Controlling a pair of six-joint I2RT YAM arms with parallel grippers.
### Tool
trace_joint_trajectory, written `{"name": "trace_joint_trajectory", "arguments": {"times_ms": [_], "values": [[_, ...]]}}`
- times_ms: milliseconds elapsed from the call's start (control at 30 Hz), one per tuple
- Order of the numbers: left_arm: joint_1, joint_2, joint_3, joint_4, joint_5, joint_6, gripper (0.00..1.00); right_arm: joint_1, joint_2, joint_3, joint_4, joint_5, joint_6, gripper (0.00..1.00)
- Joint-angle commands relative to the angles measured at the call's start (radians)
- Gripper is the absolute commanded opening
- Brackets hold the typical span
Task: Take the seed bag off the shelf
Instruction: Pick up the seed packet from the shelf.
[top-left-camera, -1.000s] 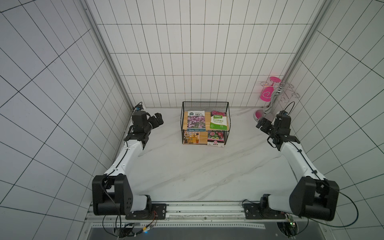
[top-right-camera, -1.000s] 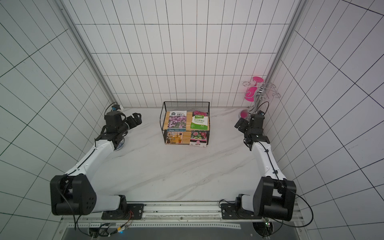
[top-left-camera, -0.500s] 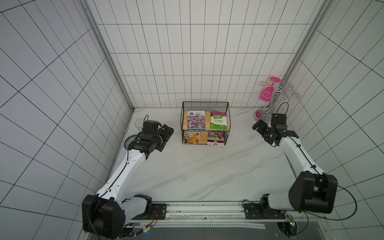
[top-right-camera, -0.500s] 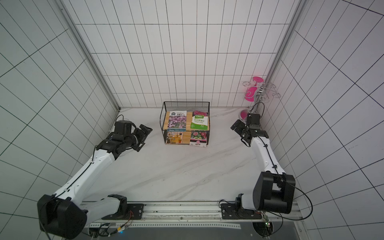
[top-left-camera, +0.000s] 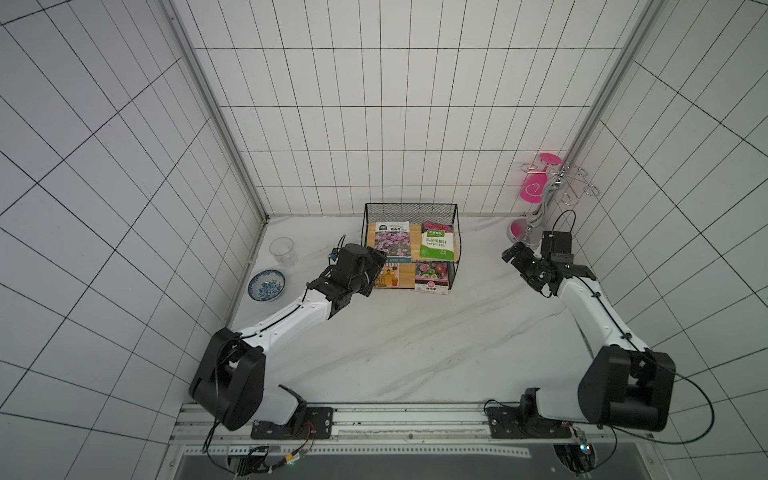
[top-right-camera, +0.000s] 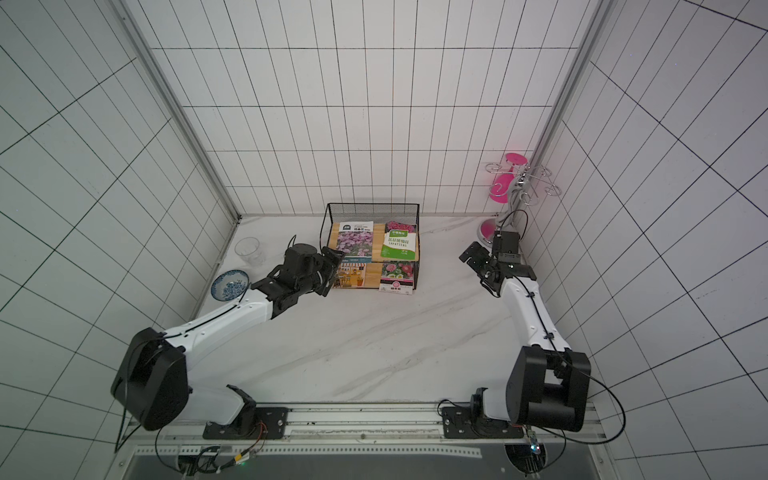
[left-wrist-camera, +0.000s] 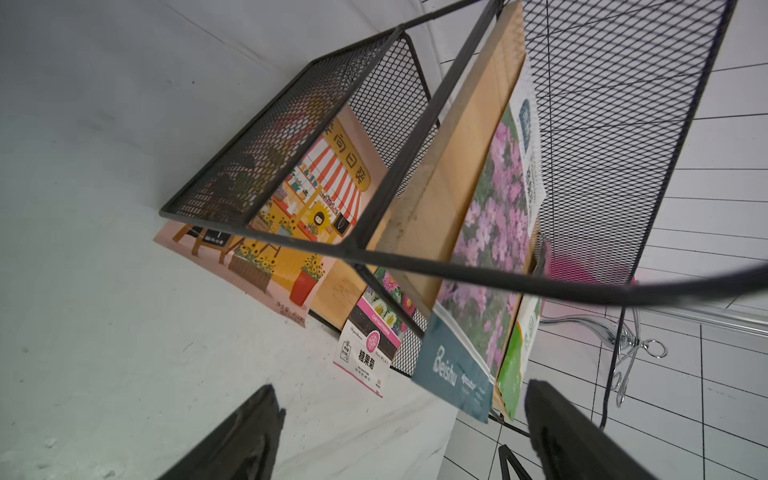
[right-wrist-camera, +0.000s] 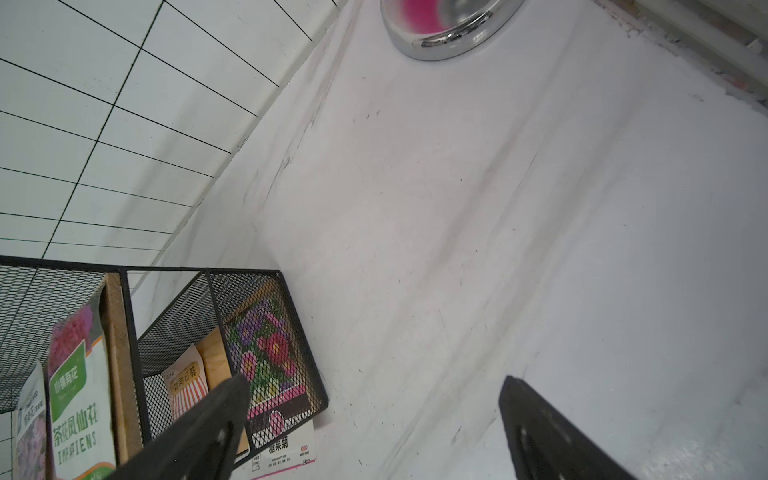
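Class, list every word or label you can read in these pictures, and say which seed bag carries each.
"IMPATIENS": green bag
"茶花凤仙花": green bag, in the right wrist view
"Beishu": purple bag, on its blue band
"糖果菊": pink bag
"向日葵": orange bag, on its yellow sign
The finer print on all four bags is too small to read.

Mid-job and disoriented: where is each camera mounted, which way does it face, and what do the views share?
Top views: high above the front rail, looking down on the table; both arms show whole, left gripper at the shelf, right gripper near the stand.
Left wrist: on the left arm, facing the shelf's end and seed bags; its open fingers show.
Right wrist: on the right arm, facing the table, shelf's other end, stand base; its open fingers show.
Shared: every view shows the shelf.
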Motion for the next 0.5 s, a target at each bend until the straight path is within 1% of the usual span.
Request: {"name": "trace_joint_trajectory", "arguments": {"times_ms": [0, 133, 200, 300, 367, 467], "values": [[-0.011, 0.04, 0.041, 0.123, -0.029, 0.025, 0.88, 0.01, -0.036, -0.035, 0.021, -0.017, 0.008, 0.99], [-0.016, 0.088, 0.062, 0.168, -0.044, 0.056, 0.74, 0.012, -0.052, -0.053, 0.024, -0.025, -0.001, 0.98], [-0.018, 0.114, 0.076, 0.179, -0.046, 0.075, 0.7, 0.012, -0.058, -0.062, 0.024, -0.024, -0.004, 0.99], [-0.028, 0.144, 0.098, 0.184, -0.046, 0.1, 0.6, 0.013, -0.066, -0.069, 0.024, -0.024, -0.01, 0.98], [-0.037, 0.155, 0.108, 0.183, -0.05, 0.11, 0.57, 0.012, -0.067, -0.071, 0.022, -0.025, -0.012, 0.98], [-0.045, 0.166, 0.112, 0.204, -0.04, 0.118, 0.39, 0.013, -0.066, -0.069, 0.022, -0.026, -0.013, 0.98]]}}
